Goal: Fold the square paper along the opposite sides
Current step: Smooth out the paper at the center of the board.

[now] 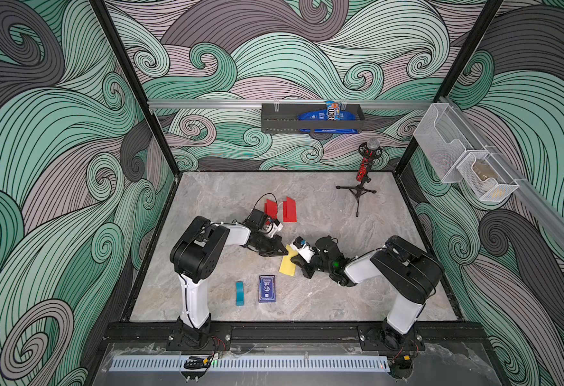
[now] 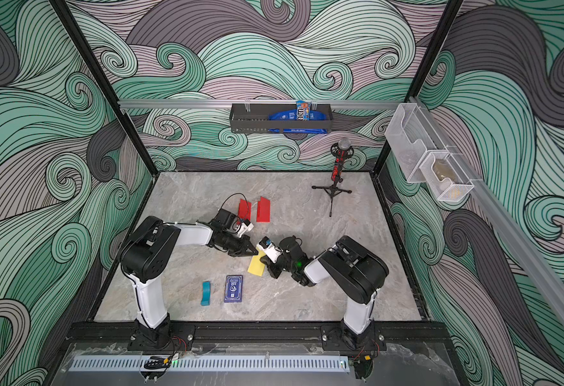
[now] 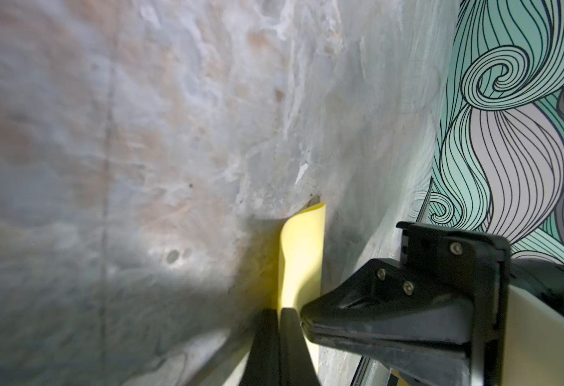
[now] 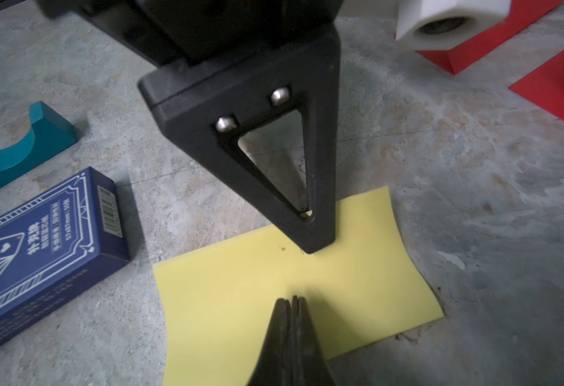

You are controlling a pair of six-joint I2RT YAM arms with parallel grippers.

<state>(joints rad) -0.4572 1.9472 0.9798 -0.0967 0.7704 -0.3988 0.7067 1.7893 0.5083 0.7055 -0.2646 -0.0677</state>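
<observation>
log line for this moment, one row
left gripper: shut, tip on paper | right gripper: shut, tip on paper | paper: lying on table, edges curled

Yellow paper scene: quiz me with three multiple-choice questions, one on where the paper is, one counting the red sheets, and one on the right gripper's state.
1. Where on the table does the yellow paper lie?
A. Mid table, between the left gripper and the right gripper
B. Against the back edge
C. In the front right corner

2. How many red folded sheets are on the table?
A. One
B. Two
C. Four

3. The right gripper's jaws are:
A. Wide open
B. Hidden in every view
C. Shut

Answers:
1 A, both top views show the paper between the two gripper tips.
2 B, two sit side by side farther back.
3 C, the right wrist view shows its fingers pressed together.
</observation>
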